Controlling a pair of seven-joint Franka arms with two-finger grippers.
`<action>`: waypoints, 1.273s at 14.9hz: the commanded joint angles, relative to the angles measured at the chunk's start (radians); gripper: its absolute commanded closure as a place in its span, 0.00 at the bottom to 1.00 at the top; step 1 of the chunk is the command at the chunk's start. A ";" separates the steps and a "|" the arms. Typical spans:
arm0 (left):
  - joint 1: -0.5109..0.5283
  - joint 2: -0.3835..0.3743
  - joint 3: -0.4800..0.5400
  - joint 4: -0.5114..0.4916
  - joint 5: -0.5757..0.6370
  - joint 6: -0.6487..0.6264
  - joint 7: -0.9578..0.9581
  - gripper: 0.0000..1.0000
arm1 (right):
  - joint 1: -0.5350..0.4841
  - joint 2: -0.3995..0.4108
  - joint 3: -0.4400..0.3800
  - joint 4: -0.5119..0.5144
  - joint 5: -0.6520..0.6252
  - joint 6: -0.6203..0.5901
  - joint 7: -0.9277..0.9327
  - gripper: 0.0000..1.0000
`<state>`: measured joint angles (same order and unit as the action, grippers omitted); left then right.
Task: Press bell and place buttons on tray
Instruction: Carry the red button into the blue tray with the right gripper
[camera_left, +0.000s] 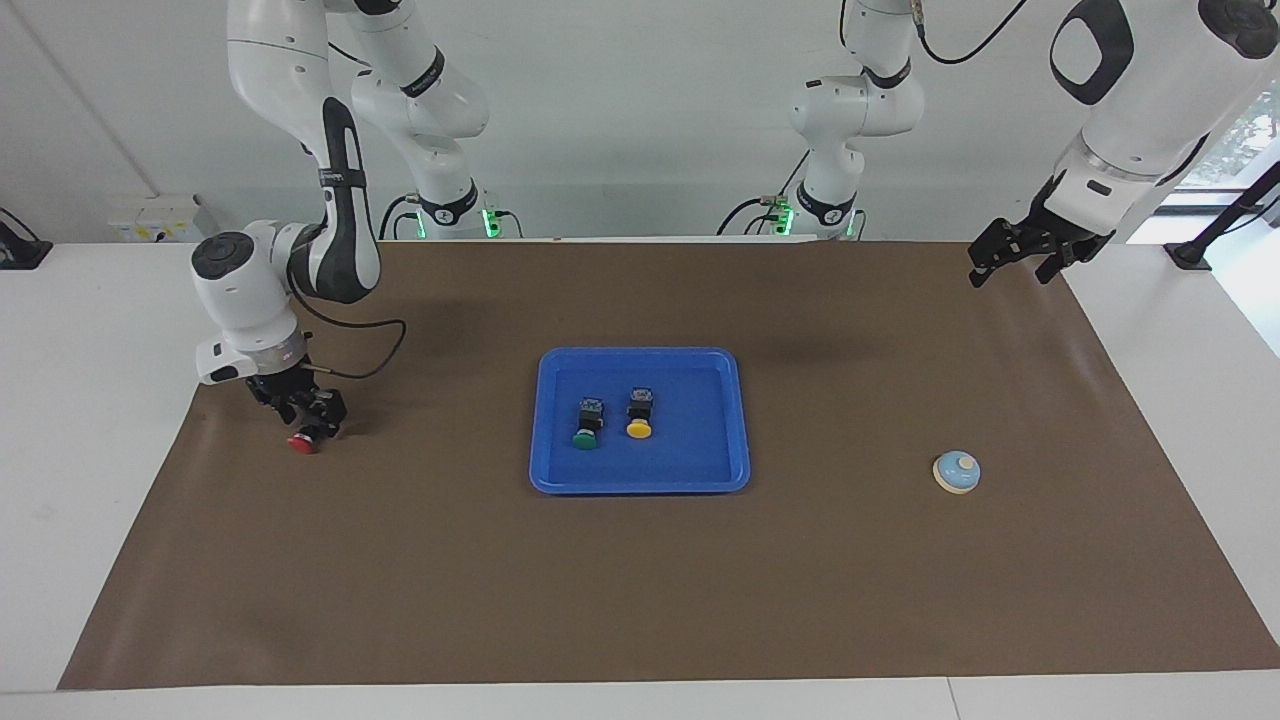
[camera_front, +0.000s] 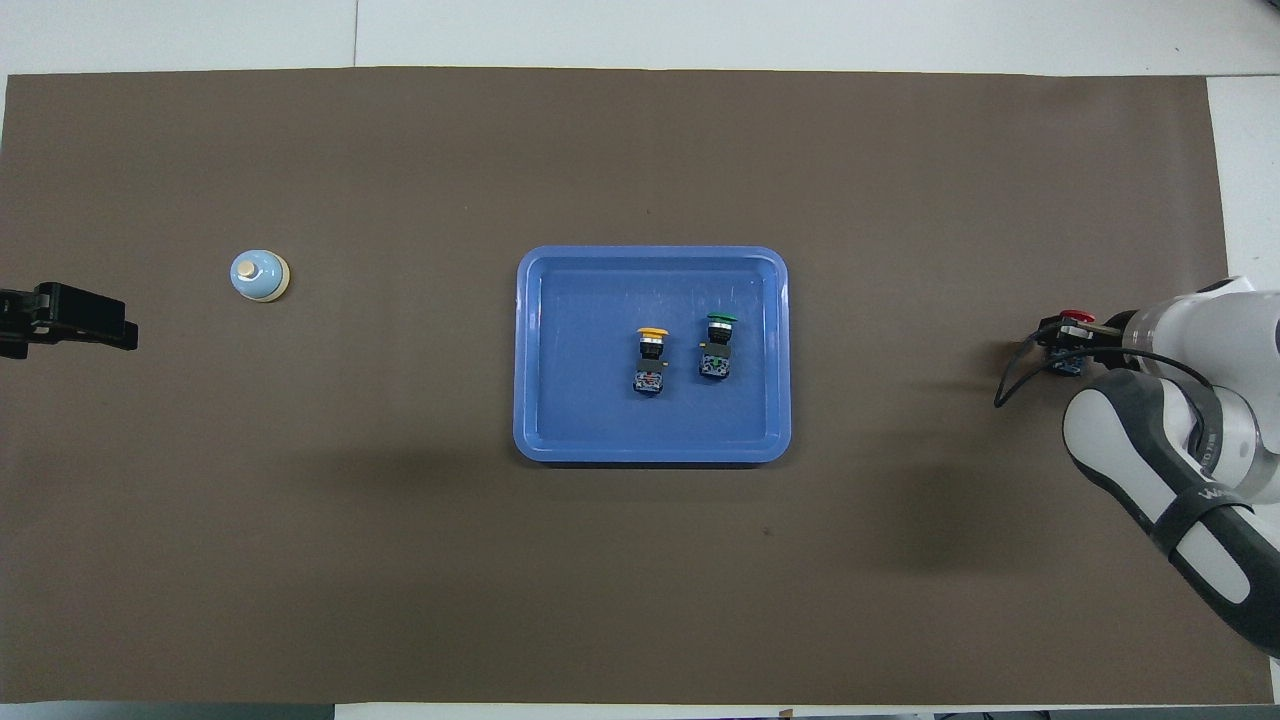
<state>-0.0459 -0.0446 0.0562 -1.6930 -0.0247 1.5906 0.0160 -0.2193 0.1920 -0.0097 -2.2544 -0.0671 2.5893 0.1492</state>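
In the facing view the right claw (camera_left: 311, 424) is down at the table (camera_left: 640, 600) toward the right arm's end, directly over the black body of the red button (camera_left: 301, 443). Only the red cap shows clear of it, pointing away from the robots. Whether the claw has closed on the body cannot be told. The tray (camera_left: 640, 487) sits mid-table with the green button (camera_left: 586, 427) and the yellow button (camera_left: 640, 416) lying in it side by side, caps also pointing away from the robots. The bell (camera_left: 957, 472) stands toward the left arm's end, a little farther from the robots than the tray. The left claw (camera_left: 1012, 264) waits up in the air above that end, spread wide and empty.

In the overhead view the red button (camera_front: 1076, 317) lies with its long axis running near to far, cap at the farther end, and the right claw (camera_front: 1066, 345) is across its body. From there the tray (camera_front: 650, 453) lies straight toward the left arm's end. The right arm is much the nearer to the red button, so the carry looks like a plain sideways move to the bare tray floor beside the green button (camera_front: 717, 346).
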 joint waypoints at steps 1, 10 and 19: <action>0.000 -0.006 0.002 0.006 -0.001 -0.012 -0.004 0.00 | -0.025 -0.002 0.019 -0.014 0.006 0.018 -0.022 0.62; 0.001 -0.006 0.002 0.006 -0.001 -0.011 -0.002 0.00 | 0.035 -0.020 0.062 0.129 0.039 -0.189 0.012 1.00; 0.000 -0.006 0.002 0.006 -0.001 -0.012 -0.004 0.00 | 0.441 0.012 0.066 0.387 0.058 -0.405 0.418 1.00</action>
<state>-0.0459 -0.0446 0.0561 -1.6930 -0.0247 1.5906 0.0160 0.1595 0.1809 0.0602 -1.9077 -0.0211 2.2033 0.5164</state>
